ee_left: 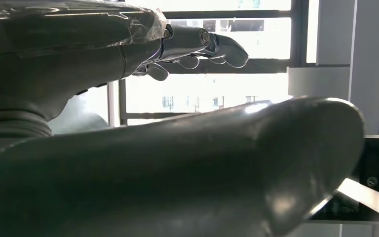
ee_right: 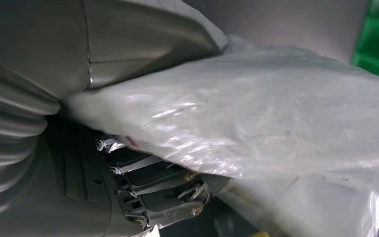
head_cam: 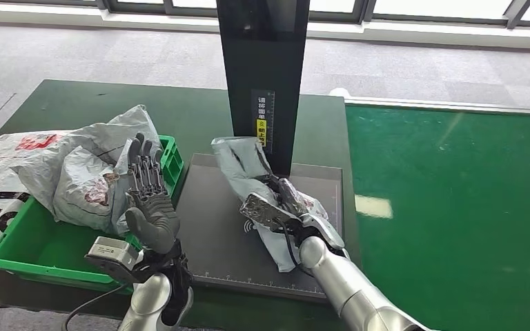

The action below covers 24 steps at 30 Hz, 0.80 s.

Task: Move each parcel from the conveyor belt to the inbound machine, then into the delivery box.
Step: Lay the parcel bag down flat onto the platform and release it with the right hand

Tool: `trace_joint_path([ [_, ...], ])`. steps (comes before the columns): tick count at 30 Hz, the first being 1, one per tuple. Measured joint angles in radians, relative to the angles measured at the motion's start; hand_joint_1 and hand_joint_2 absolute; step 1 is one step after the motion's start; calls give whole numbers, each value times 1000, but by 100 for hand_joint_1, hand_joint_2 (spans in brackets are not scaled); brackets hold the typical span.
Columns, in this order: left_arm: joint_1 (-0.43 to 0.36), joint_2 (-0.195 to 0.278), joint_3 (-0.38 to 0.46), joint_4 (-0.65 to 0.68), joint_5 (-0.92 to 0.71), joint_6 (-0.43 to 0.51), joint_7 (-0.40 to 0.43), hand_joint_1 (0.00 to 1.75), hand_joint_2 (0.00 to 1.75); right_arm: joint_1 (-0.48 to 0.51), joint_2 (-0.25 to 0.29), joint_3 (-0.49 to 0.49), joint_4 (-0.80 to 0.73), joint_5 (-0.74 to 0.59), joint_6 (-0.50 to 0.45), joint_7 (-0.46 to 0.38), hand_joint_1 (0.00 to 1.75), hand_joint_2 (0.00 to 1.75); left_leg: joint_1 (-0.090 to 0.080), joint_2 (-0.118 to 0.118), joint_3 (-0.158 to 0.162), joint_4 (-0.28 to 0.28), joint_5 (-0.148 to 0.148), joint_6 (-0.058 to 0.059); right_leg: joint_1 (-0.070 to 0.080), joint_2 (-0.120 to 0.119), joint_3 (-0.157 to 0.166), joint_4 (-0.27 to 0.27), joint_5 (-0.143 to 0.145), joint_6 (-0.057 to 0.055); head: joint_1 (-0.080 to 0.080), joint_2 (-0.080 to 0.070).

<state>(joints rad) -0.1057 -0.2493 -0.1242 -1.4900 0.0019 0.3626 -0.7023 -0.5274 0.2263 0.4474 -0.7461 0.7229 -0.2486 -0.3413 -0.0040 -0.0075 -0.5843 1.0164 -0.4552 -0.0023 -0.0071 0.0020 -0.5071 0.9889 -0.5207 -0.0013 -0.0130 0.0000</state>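
A grey plastic parcel [head_cam: 248,172] lies on the dark scanning plate [head_cam: 210,234] of the inbound machine, below its black upright column [head_cam: 262,76]. My right hand [head_cam: 283,203] grips this parcel from the near side; in the right wrist view the shiny grey parcel [ee_right: 256,123] lies across the dark fingers [ee_right: 148,192]. My left hand [head_cam: 148,193] is raised with fingers apart and straight, holding nothing, between the plate and the green delivery box [head_cam: 21,255]. In the left wrist view the left hand's fingers [ee_left: 197,47] stretch out against bright windows.
Several grey and white parcels [head_cam: 62,165] are piled in the green box at the left. The green conveyor belt [head_cam: 455,207] runs along the right side. A dark green table [head_cam: 179,110] carries the machine and the box.
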Motion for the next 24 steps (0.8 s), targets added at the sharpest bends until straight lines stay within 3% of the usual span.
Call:
trace_joint_path([
  [10, 0, 4, 0, 2, -15, 18, 0, 0, 0, 23, 6, 33, 18, -74, 20, -54, 0, 175, 0, 0, 0, 0, 0, 0, 0, 0, -1, 0, 0, 0, 0, 0],
  [24, -1, 20, 0, 22, -24, 72, 0, 0, 0, 174, -26, 25, -194, -177, -24, -151, 0, 175, 0, 1, -1, 0, 0, 0, 0, 1, -2, 0, 0, 0, 0, 0],
])
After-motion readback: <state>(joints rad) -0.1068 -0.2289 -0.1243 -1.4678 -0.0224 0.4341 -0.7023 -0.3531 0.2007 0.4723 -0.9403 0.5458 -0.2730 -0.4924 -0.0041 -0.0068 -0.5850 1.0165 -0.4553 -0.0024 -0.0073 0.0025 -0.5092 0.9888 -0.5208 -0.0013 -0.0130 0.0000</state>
